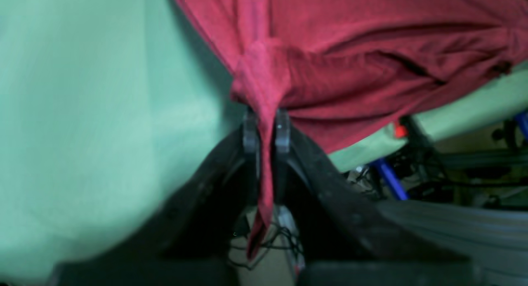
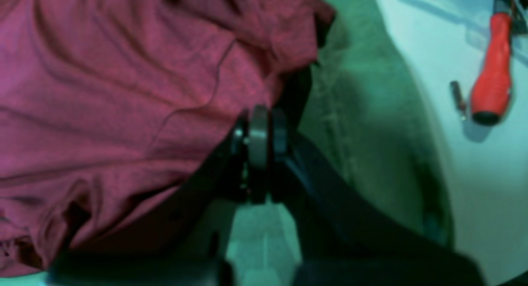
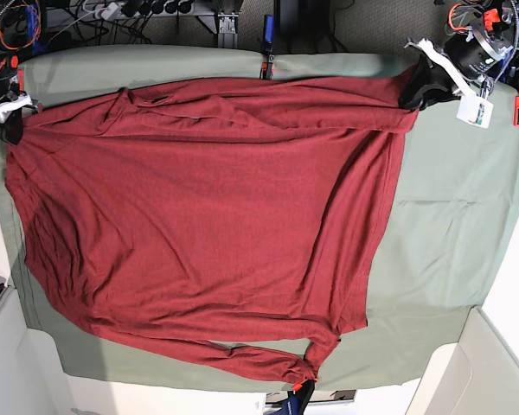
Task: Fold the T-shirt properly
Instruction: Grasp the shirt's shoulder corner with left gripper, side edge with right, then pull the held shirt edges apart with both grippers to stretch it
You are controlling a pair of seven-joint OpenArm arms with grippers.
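Observation:
The dark red T-shirt (image 3: 208,216) lies spread over the sage-green table cloth (image 3: 450,216), with one long sleeve along the near edge. My left gripper (image 3: 415,91) at the far right corner is shut on a bunched corner of the shirt (image 1: 264,83), and red fabric runs down between its fingers (image 1: 284,133). My right gripper (image 3: 13,121) sits at the shirt's far left corner. In the right wrist view its fingers (image 2: 259,133) are pressed together at the crumpled shirt edge (image 2: 284,42); the pinch itself is hidden.
A red-handled screwdriver (image 2: 491,71) lies on a white surface beside the cloth. Red clamps (image 3: 265,65) hold the far table edge. Cables and blue frame parts (image 1: 387,178) show beyond the edge. A blue and black clamp sits at the near edge.

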